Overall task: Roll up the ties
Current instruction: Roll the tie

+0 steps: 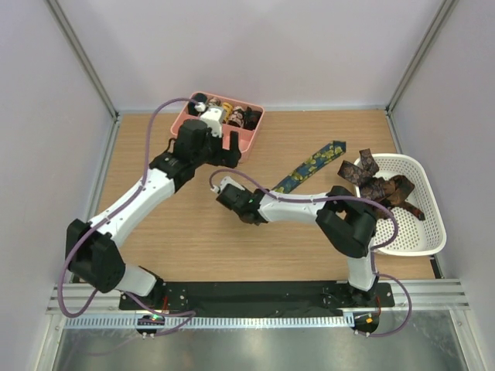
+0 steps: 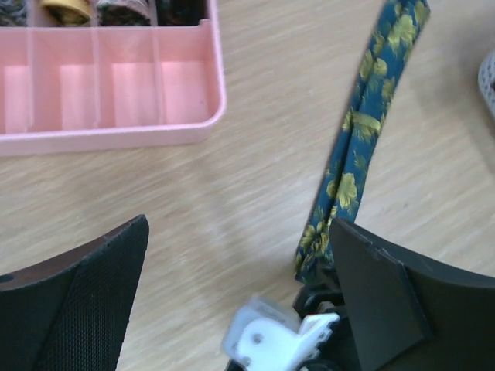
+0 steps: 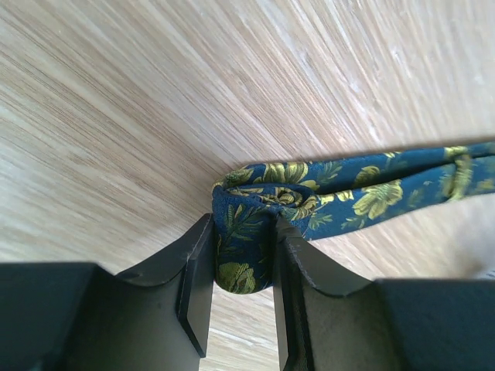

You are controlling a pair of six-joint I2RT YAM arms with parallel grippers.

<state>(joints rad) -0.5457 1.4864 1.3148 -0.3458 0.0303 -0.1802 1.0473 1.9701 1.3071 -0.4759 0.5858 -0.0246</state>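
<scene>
A navy tie with yellow-green leaf print (image 1: 313, 166) lies slanted across the middle of the table. Its near end is wound into a small roll (image 3: 244, 259), and my right gripper (image 3: 241, 232) is shut on that roll, low over the wood. From above, the right gripper (image 1: 249, 210) hides this end. The same tie (image 2: 356, 147) runs up the right of the left wrist view. My left gripper (image 2: 238, 224) hangs open over bare wood beside the pink tray, holding nothing. From above, the left gripper (image 1: 220, 151) sits at the tray's near edge.
The pink compartment tray (image 1: 246, 141) stands at the back left with several rolled ties (image 1: 236, 116) in its far row; its near compartments (image 2: 116, 85) hold nothing. A white perforated basket (image 1: 418, 239) at the right holds loose brown and dark ties (image 1: 387, 189).
</scene>
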